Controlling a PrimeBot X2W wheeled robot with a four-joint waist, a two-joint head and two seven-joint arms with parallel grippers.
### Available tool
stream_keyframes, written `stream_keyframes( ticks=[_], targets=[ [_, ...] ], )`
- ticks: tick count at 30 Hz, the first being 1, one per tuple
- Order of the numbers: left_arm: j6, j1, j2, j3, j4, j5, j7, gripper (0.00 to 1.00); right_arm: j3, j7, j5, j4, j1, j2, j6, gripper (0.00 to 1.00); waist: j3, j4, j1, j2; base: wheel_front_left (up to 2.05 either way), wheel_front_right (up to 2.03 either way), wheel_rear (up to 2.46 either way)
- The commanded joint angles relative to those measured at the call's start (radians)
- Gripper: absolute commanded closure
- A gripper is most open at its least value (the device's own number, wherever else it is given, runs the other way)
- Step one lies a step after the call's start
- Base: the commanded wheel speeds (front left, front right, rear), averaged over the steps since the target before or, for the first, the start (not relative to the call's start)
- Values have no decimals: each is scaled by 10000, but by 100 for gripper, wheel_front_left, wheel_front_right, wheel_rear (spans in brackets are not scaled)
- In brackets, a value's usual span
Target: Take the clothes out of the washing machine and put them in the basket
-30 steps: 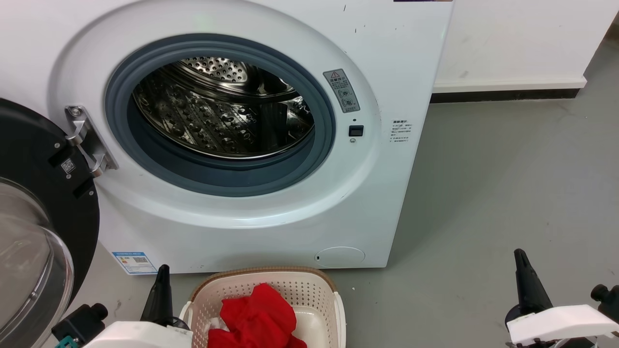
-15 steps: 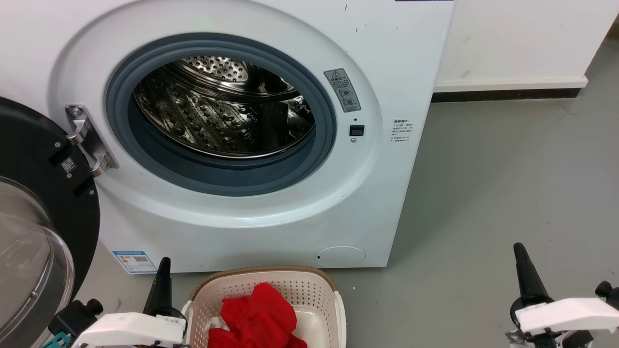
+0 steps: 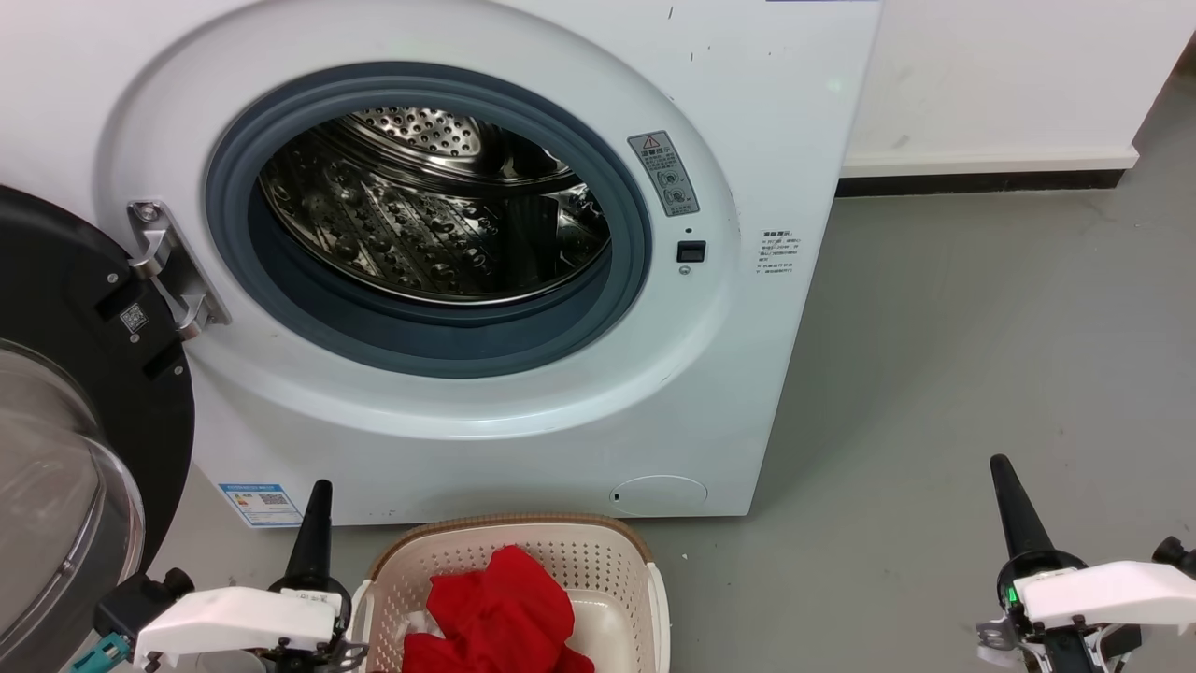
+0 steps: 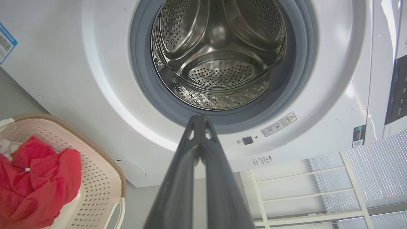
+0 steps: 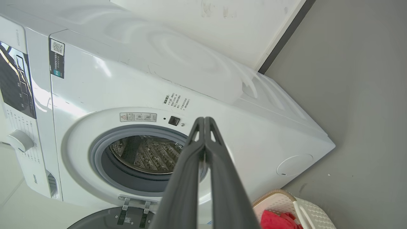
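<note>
1 washing machine [image 3: 747, 112], 1 basket [image 3: 598, 561] holding 1 red clothes [image 3: 500, 608] bundle, 2 grippers pinched closed, left gripper [image 3: 320, 495], right gripper [image 3: 1002, 469]

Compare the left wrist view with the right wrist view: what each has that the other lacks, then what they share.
Left wrist view's own: the left gripper, jaws shut; the drum's rear wall. Right wrist view's own: the right gripper, jaws shut; the control knob; the door hinge. Shared: the washing machine, the basket, the clothes lying in it.
</note>
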Motion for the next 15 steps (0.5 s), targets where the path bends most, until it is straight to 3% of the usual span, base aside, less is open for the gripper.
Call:
stream_keyframes(
  ticks=[1,15],
  targets=[
    [-34,-200,5,31,-19,-310,71,100,-43,76,325,-32,-222,-11,-2,100,2,3,-1,-1,0,0,0],
    [-100,-478,2,99,165,-1872,444,100,-102,450,1908,78,-426,-11,-4,100,22,25,-1,-1,0,0,0]
  ],
)
